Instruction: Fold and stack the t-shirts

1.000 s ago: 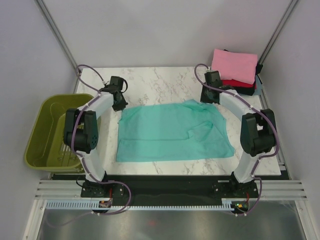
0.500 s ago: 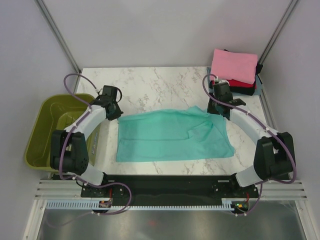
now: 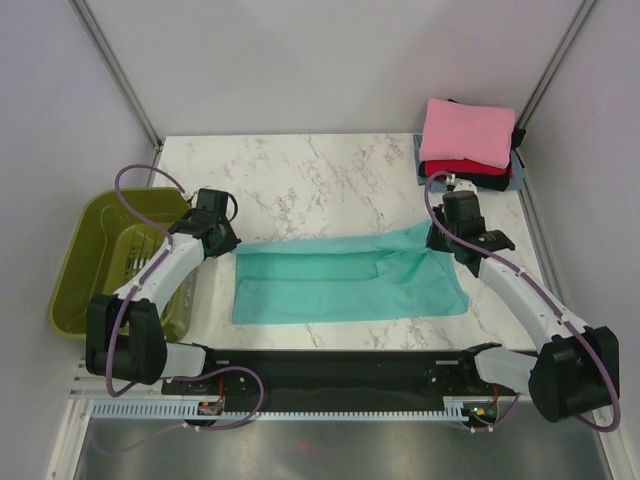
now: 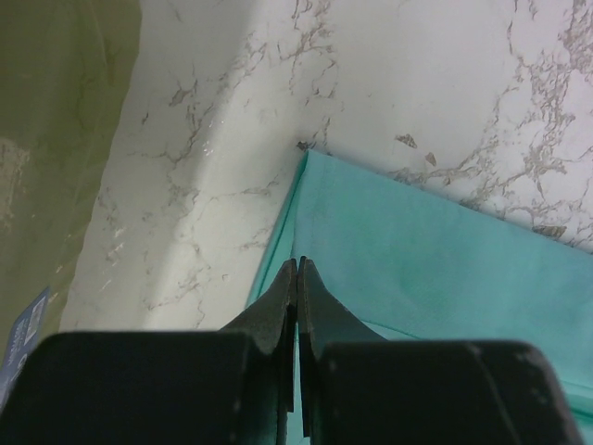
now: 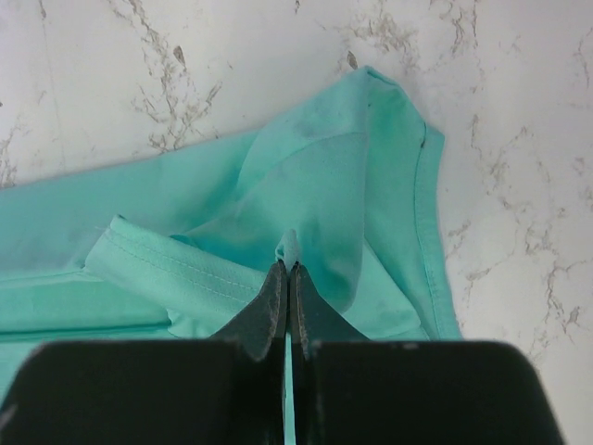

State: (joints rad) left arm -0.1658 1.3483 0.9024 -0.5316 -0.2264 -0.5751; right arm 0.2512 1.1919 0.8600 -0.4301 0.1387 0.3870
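Note:
The teal t-shirt [image 3: 345, 285] lies across the near middle of the marble table, its far edge lifted and drawn toward me. My left gripper [image 3: 228, 243] is shut on its far left corner; in the left wrist view [image 4: 297, 264] the fingers pinch the teal cloth [image 4: 435, 260]. My right gripper [image 3: 440, 240] is shut on the far right corner; in the right wrist view [image 5: 288, 269] a bit of teal cloth [image 5: 315, 195] pokes out between the tips. A folded pink t-shirt [image 3: 468, 130] tops a stack with red [image 3: 465, 168] and dark ones at the far right corner.
An olive-green plastic basket [image 3: 95, 230] stands off the table's left edge, beside my left arm; its wall shows in the left wrist view [image 4: 56, 139]. Metal frame posts rise at both far corners. The marble table [image 3: 320, 180] is bare beyond the teal shirt.
Both grippers have moved toward the near edge, pulling the teal shirt's far edge over itself. The shirt's visible depth has shrunk; the stack has not moved.

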